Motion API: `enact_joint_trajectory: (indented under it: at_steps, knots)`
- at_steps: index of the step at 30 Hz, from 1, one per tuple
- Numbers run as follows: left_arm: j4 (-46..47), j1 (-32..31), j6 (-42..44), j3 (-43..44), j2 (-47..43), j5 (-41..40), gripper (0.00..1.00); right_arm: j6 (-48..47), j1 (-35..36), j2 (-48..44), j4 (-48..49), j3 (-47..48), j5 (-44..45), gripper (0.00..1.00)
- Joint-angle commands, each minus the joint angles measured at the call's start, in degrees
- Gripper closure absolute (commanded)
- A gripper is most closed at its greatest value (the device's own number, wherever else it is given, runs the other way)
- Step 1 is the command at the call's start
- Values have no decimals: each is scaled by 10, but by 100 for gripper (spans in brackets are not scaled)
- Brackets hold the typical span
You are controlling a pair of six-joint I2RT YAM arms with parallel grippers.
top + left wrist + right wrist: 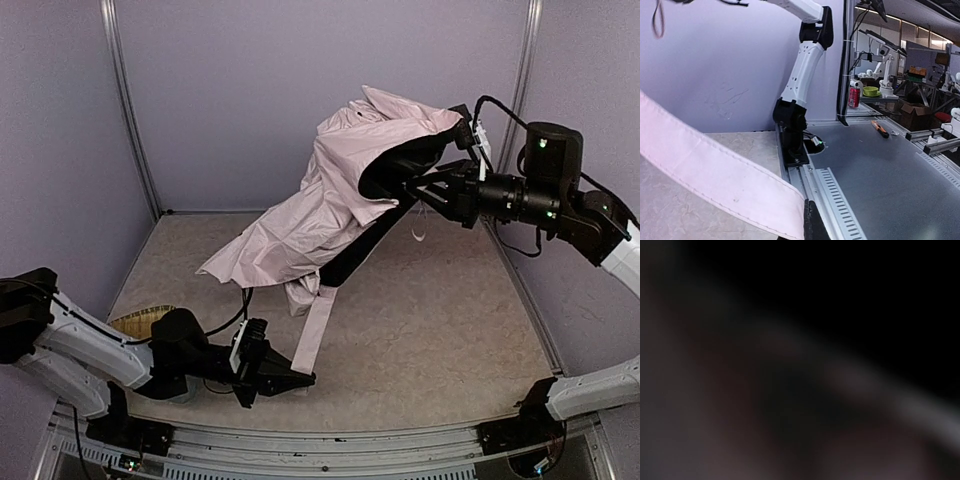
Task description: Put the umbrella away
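Left arm (95, 352) low at lower left of frame, reaching rightward. Left gripper (297, 380) pinched fully closed on the strap (315, 335) of the umbrella (320, 200). Right arm (565, 205) raised at upper right, wrist level, pointing left. Right gripper (425, 188) partly closed, fingers buried in the canopy, gripping it.

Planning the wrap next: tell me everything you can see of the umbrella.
The umbrella is collapsed but unwrapped: crumpled pale pink fabric, with black lining showing at its upper end. The right pincer grips that end, holding it aloft and slanting down toward the left over the table. Its flat, stitched pink strap hangs from the lower folds to the left pincer, which is shut on its tip.
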Motion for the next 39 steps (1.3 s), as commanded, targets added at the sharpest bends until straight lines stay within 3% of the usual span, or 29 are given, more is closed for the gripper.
enact_joint_trajectory:
  at_steps: [1, 7, 12, 19, 25, 33, 39]
  knots:
    - [-200, -48, 73, 13, -125, -36, 100, -20, -38, 9, 51, -31, 57, 100]
    - [-340, -81, 136, 33, -244, -69, 100, -39, -54, 31, 72, -86, 19, 100]
    - [-349, -83, 144, 18, -217, -102, 100, -19, -62, 24, 117, -99, -53, 100]
    - [-257, -62, 174, 1, -80, -189, 100, 0, -61, 10, 188, -96, -315, 100]
    - [-112, 60, 131, 31, 50, -130, 100, 9, -40, -8, 217, -91, -464, 100]
    - [-98, 169, 108, 182, 199, -49, 100, -20, -12, -33, 182, -88, -578, 100]
    - [-163, 245, 96, 386, 316, 5, 100, -101, 40, -36, 76, -108, -542, 100]
